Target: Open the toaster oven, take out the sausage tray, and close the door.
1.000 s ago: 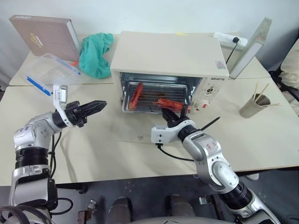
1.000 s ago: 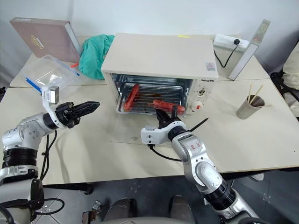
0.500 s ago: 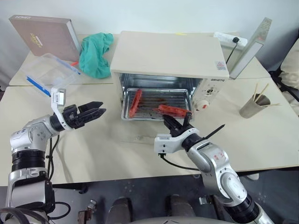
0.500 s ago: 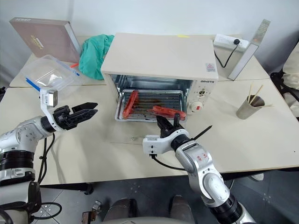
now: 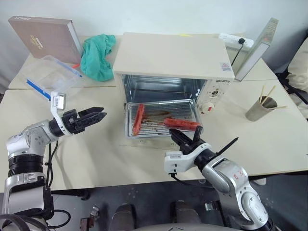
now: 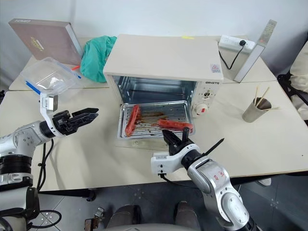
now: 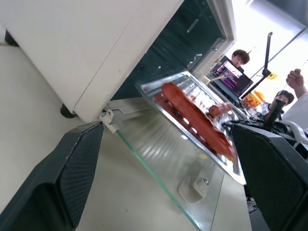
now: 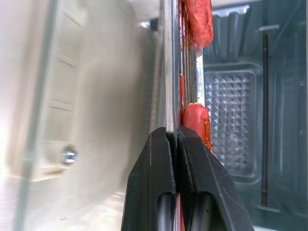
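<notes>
The cream toaster oven [image 5: 173,55] stands open at the table's middle. Its glass door [image 5: 144,140] lies flat on the table in front of it. The sausage tray [image 5: 156,127] sticks most of the way out of the cavity, over the door. It carries one red sausage [image 5: 138,118] on the left and another [image 5: 182,123] on the right. My right gripper [image 5: 185,140] is shut on the tray's front rim [image 8: 168,72], beside the right sausage [image 8: 196,120]. My left gripper [image 5: 98,115] is open and empty, level, left of the oven and apart from it.
A clear plastic box with blue trim [image 5: 48,74], a green cloth [image 5: 97,55] and a brown box [image 5: 43,33] lie at the back left. At right stand a metal cup with sticks [image 5: 260,108], a power strip [image 5: 236,41] and a leaning board [image 5: 257,48].
My right gripper has pulled the tray out of the oven towards me, over the flat door. My left gripper's fingers have spread open.
</notes>
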Controlling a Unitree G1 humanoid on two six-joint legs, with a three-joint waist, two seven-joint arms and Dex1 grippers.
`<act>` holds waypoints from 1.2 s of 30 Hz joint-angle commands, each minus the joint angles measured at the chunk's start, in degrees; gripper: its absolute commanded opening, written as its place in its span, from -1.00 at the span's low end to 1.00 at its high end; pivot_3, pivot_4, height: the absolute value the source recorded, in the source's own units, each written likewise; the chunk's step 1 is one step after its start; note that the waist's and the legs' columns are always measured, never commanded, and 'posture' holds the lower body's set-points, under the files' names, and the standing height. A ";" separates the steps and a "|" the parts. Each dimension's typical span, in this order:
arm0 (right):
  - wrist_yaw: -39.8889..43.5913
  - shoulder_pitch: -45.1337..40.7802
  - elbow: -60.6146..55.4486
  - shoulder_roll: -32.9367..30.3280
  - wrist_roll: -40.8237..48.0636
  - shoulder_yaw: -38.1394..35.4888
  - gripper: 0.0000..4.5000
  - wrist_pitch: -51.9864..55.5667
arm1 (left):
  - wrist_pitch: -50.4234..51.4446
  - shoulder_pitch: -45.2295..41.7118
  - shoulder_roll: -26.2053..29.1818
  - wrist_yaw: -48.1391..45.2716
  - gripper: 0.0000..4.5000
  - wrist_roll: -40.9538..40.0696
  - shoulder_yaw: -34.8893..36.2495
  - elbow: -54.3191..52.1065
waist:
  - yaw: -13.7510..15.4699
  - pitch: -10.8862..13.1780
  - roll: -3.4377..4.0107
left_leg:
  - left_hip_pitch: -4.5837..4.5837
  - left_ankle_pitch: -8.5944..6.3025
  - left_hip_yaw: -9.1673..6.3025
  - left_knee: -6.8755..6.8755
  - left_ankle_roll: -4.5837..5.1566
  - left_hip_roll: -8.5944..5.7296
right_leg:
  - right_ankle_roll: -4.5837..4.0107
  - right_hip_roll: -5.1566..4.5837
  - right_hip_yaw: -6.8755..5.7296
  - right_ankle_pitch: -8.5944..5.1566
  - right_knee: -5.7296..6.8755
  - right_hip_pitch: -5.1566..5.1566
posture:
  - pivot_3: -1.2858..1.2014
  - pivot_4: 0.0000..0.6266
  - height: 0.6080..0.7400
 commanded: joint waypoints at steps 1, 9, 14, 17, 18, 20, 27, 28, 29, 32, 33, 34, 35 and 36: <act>-0.67 1.29 -4.96 -1.24 2.08 -2.94 -1.00 -2.87 | 5.45 -0.30 1.08 2.14 0.99 -2.74 1.84 -3.03 | 0.00 0.00 0.00 | 0.00 0.00 0.00 0.01 0.00 0.00 | 0.00 0.00 0.00 0.00 0.00 0.01 | 0.03 -0.52 1.00; -3.58 3.23 -5.60 -2.95 7.15 -6.42 -1.00 -9.35 | 38.44 2.50 5.02 9.72 0.99 -10.59 -0.10 -14.50 | -0.09 -0.01 -0.02 | 0.06 0.00 -0.02 0.00 0.00 0.01 | -0.01 -0.01 0.03 0.00 0.03 0.05 | 0.03 -0.52 1.00; -4.34 4.06 -4.73 -3.22 8.16 -7.44 -1.00 -11.77 | 49.58 2.05 1.17 18.17 0.99 -16.32 5.35 -17.12 | 0.12 -0.01 -0.03 | 0.10 0.00 -0.06 0.07 0.00 0.00 | -0.01 -0.03 0.02 -0.01 0.02 0.17 | 0.03 -0.52 1.00; -4.47 4.08 -4.48 -3.08 8.44 -7.78 -1.00 -12.55 | 49.60 1.52 -1.02 24.94 0.99 -21.82 8.21 -14.98 | 0.07 -0.01 -0.04 | 0.13 0.00 -0.07 0.08 0.00 0.00 | -0.01 -0.04 0.03 0.00 0.03 0.19 | 0.03 -0.52 1.00; -4.47 4.12 -4.40 -3.09 8.55 -7.94 -1.00 -12.73 | 49.60 0.96 -1.61 27.50 0.99 -23.96 9.17 -13.62 | 0.06 -0.01 -0.04 | 0.13 0.00 -0.07 0.08 0.00 0.01 | -0.01 -0.04 0.03 -0.01 0.04 0.19 | 0.03 -0.52 1.00; -4.54 4.21 -4.18 -3.09 8.62 -8.07 -1.00 -13.05 | 49.60 0.68 -1.80 31.70 0.99 -28.47 9.67 -11.85 | 0.07 -0.01 -0.04 | 0.14 0.00 -0.08 0.09 0.00 0.00 | -0.01 -0.05 0.03 0.00 0.05 0.19 | 0.03 -0.52 1.00; -4.46 4.55 -3.82 -2.80 8.74 -8.28 -1.00 -13.61 | 49.60 2.88 -2.53 45.93 0.99 -44.23 10.09 -10.82 | 0.08 -0.02 -0.05 | 0.15 0.00 -0.09 0.09 0.00 -0.02 | -0.01 -0.09 0.03 0.00 0.08 0.20 | 0.03 -0.52 1.00; -4.48 4.37 -3.61 -2.74 8.74 -8.19 -1.00 -13.64 | 49.60 3.08 -3.46 48.11 0.99 -46.28 10.07 -11.03 | 0.12 -0.02 -0.05 | 0.15 0.00 -0.09 0.09 0.00 -0.02 | -0.01 -0.09 0.03 0.00 0.08 0.20 | 0.03 -0.52 1.00; -4.45 4.20 -3.40 -2.73 8.77 -8.18 -1.00 -13.63 | 49.60 3.25 -4.28 50.33 0.99 -48.59 9.82 -11.14 | 0.15 -0.02 -0.05 | 0.16 0.00 -0.10 0.09 0.00 -0.03 | -0.01 -0.11 0.03 0.00 0.08 0.21 | 0.03 -0.52 1.00; -4.27 3.91 -3.20 -2.59 8.70 -7.94 -1.00 -13.63 | 49.52 4.22 -6.36 55.84 0.99 -52.97 10.23 -12.16 | 0.15 -0.02 -0.06 | 0.23 0.00 -0.12 0.09 0.00 -0.09 | -0.01 -0.15 0.03 0.00 0.08 0.30 | 0.03 -0.52 1.00; -4.20 3.86 -3.21 -2.57 8.71 -7.87 -1.00 -13.64 | 49.01 4.61 -6.80 57.45 0.99 -54.66 10.32 -12.20 | 0.11 -0.03 -0.07 | 0.24 0.00 -0.12 0.09 0.00 -0.09 | -0.01 -0.16 0.03 0.00 0.08 0.31 | 0.03 -0.52 1.00; -4.16 3.80 -3.21 -2.56 8.76 -7.88 -1.00 -13.64 | 48.39 4.97 -7.10 58.93 0.99 -56.22 10.24 -12.22 | 0.11 -0.03 -0.07 | 0.25 0.00 -0.12 0.08 0.00 -0.09 | -0.01 -0.16 0.03 0.00 0.08 0.31 | 0.03 -0.52 1.00; -4.11 3.76 -3.21 -2.59 8.84 -7.95 -1.00 -13.62 | 47.56 5.37 -7.49 60.64 0.91 -57.83 9.92 -12.35 | 0.10 -0.03 -0.07 | 0.27 0.00 -0.12 0.07 0.00 -0.09 | -0.01 -0.16 0.03 0.00 0.09 0.31 | 0.03 -0.52 1.00; -4.08 3.74 -3.23 -2.62 8.88 -8.00 -1.00 -13.61 | 46.69 5.90 -7.66 62.20 0.82 -59.64 9.38 -12.75 | 0.11 -0.03 -0.07 | 0.27 0.00 -0.12 0.07 0.00 -0.09 | -0.01 -0.16 0.03 0.00 0.10 0.31 | 0.03 -0.52 1.00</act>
